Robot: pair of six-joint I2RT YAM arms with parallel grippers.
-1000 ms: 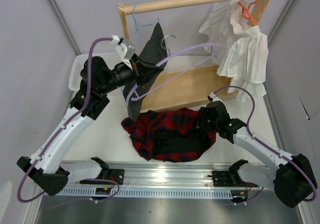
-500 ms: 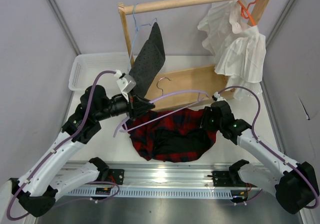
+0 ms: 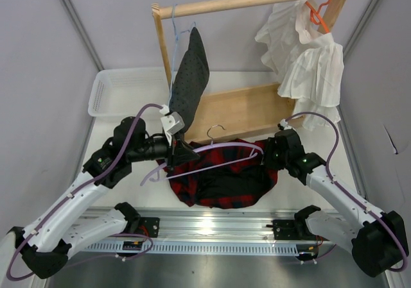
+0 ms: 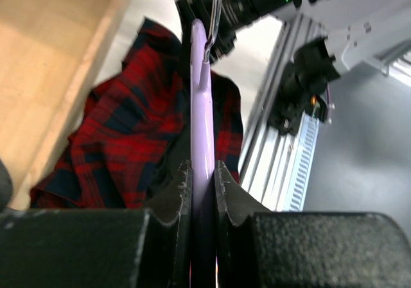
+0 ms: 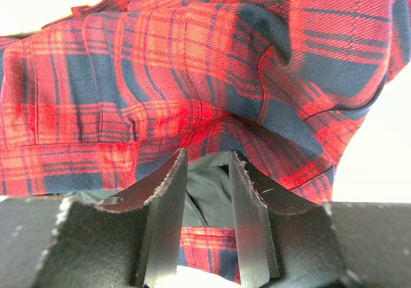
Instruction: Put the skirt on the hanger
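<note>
Change in hanger: the hanger has been carried down from beside the dark grey garment on the rack. It is now held low and nearly level across the skirt.
Change in left arm: the arm has been swung from the rail towards the near side of the table. The grey garment is left hanging free.
Left gripper: it is clamped on the hanger's lilac bar near one end, with the bar pinched flat between both fingers.
Right gripper: it is set at the skirt's right edge, little shifted from a second ago. The jaws are partly apart over the plaid and the black lining. Whether a fold is pinched cannot be told.
Hanger's far end: it is seen close to the right gripper in the top view. Contact cannot be confirmed.
Skirt: it is spread crumpled on the table in front of the rack, with the black lining exposed, and is not yet on the hanger.
Meaning for the task: the fetching of the hanger is judged finished. The threading or draping of the skirt onto the bar is judged to be the step now in hand.
Risk: the soft fabric may be pushed along rather than caught by the bar.
</note>
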